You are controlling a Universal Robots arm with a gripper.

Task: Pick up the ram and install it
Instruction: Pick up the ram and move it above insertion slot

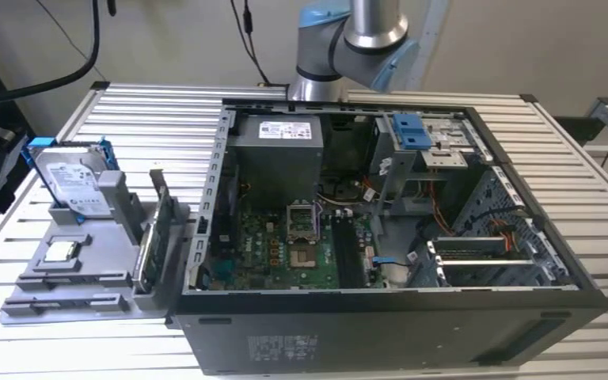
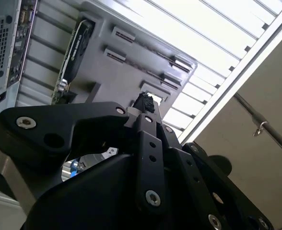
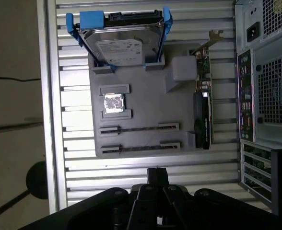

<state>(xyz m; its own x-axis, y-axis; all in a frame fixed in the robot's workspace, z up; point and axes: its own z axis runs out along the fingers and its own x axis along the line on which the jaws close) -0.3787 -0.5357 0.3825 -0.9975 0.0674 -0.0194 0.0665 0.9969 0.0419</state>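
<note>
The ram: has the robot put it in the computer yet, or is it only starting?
Only starting. Done: nothing yet. Both ram sticks lie in their slots on the grey holder, beside the open computer case. In hand: nothing. In the first wrist view the gripper hovers just off the holder's edge, fingers together and empty. Left: picking up the ram and fitting it inside the case.

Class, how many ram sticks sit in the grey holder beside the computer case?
2. One ram stick lies in the long slot nearer the chip; the other by the edge of the holder. None looks hidden.
</note>
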